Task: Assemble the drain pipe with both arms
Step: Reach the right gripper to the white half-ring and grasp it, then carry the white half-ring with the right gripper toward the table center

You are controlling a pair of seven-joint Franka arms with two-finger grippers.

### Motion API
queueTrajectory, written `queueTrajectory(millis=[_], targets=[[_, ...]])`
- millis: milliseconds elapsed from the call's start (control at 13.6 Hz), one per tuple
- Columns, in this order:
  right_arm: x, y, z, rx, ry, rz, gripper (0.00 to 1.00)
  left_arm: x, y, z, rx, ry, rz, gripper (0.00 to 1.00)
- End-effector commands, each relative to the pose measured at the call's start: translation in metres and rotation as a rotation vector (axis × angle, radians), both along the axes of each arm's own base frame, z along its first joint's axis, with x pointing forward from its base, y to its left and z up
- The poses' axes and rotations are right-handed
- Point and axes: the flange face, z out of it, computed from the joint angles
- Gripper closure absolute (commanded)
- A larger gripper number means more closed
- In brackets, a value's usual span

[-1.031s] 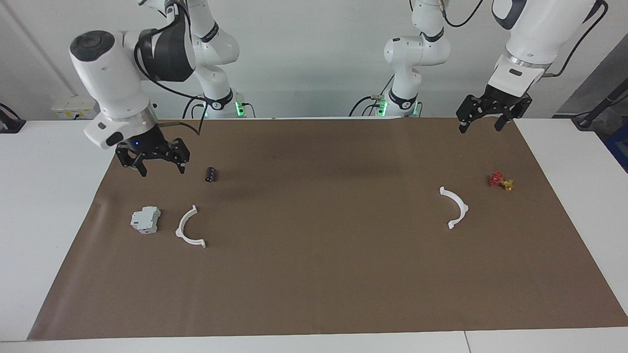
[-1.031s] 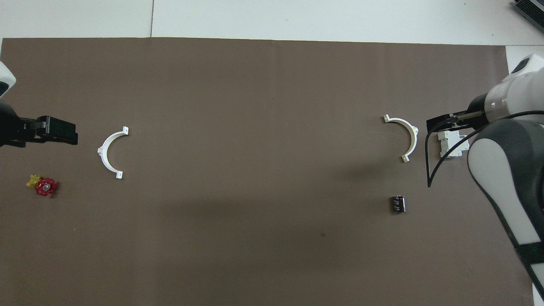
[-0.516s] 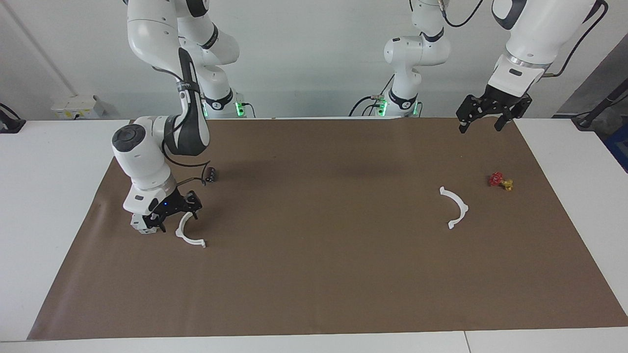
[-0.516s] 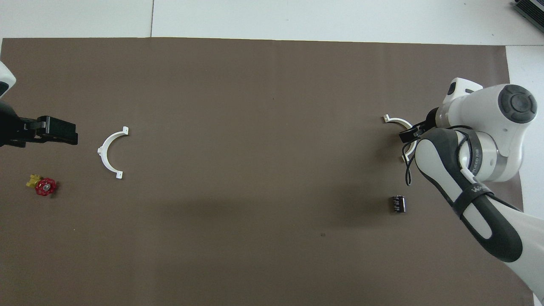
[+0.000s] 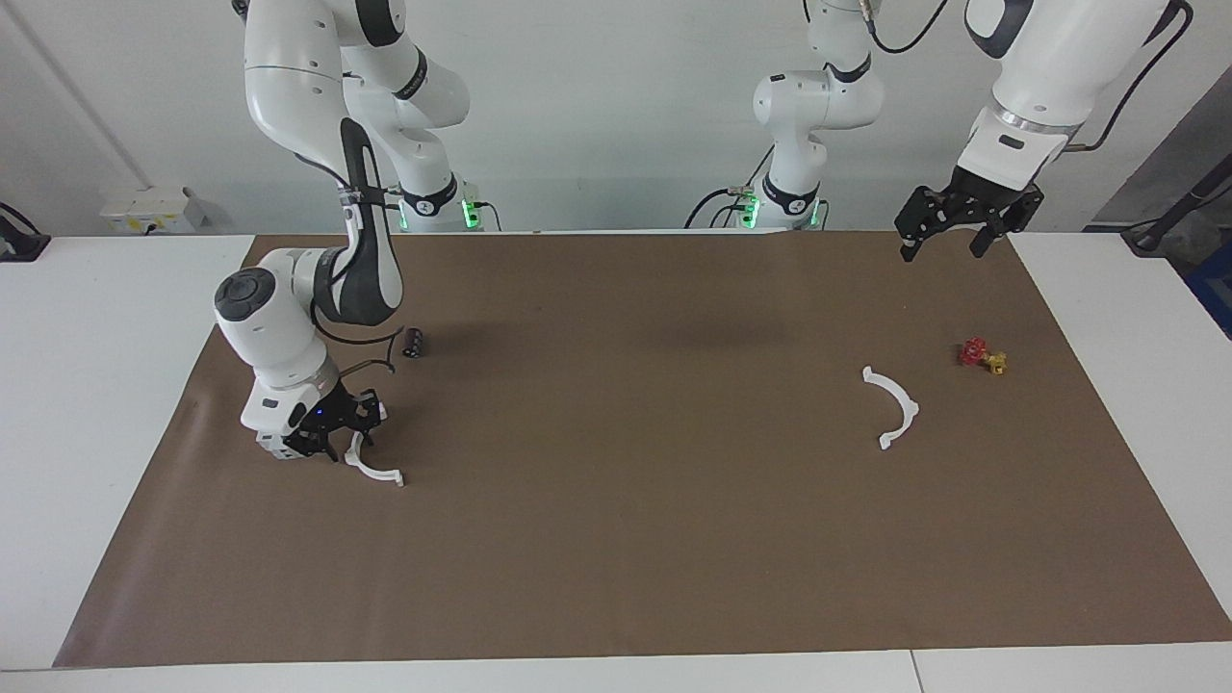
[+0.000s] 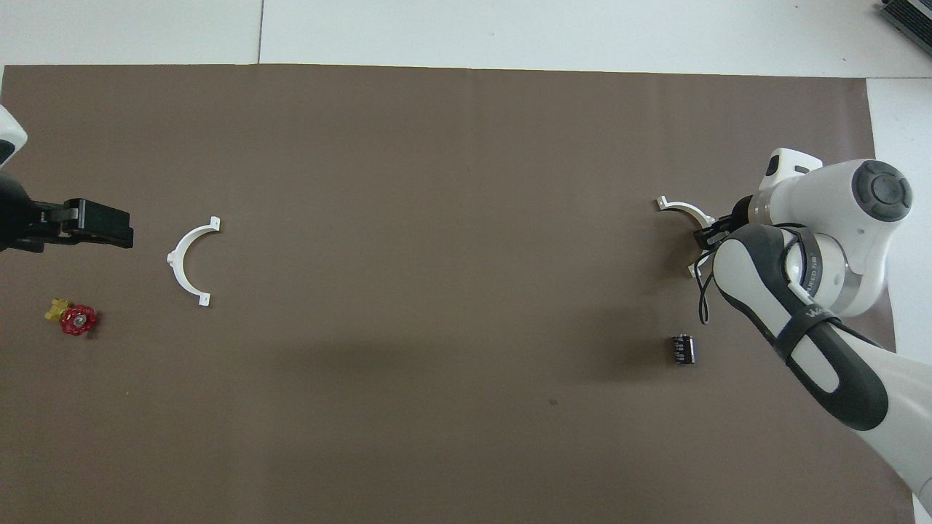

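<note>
We see the right arm folded low, its wrist pointing down at the mat, and the right gripper set at the mid-arc of one white half-ring toward the right arm's end of the table; its fingers are partly open, though we cannot tell whether they are moving. A grey-white block sits just beside that gripper. The left arm waits raised, the left gripper hanging with fingers spread over the mat's edge. The other half-ring lies flat near a red and yellow valve. A small black cylinder lies nearer to the robots than the first half-ring
</note>
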Motion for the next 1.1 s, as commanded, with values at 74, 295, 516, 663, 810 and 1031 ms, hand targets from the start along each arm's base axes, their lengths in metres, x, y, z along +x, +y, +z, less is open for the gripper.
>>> queueTrajectory(millis=[74, 295, 516, 663, 810, 1031], targets=[[0.001, 0.000, -0.012, 0.015, -0.025, 0.006, 1.00, -0.008, 0.002, 0.001, -0.015, 0.009, 0.013, 0.00], [0.009, 0.003, 0.006, 0.025, -0.027, -0.038, 1.00, -0.008, 0.002, 0.001, -0.015, 0.009, 0.013, 0.00], [0.024, 0.048, 0.069, 0.068, 0.064, -0.255, 1.00, -0.008, 0.002, 0.001, -0.015, 0.009, 0.013, 0.00], [0.021, 0.109, 0.082, 0.069, 0.089, -0.387, 1.00, -0.008, 0.001, 0.001, -0.015, 0.008, 0.011, 0.00], [0.011, 0.170, 0.083, 0.077, 0.096, -0.471, 1.00, -0.008, 0.001, 0.001, -0.015, 0.009, 0.011, 0.00], [-0.008, 0.236, 0.082, 0.086, 0.103, -0.558, 1.00, -0.008, 0.001, 0.001, -0.015, 0.009, 0.011, 0.00]])
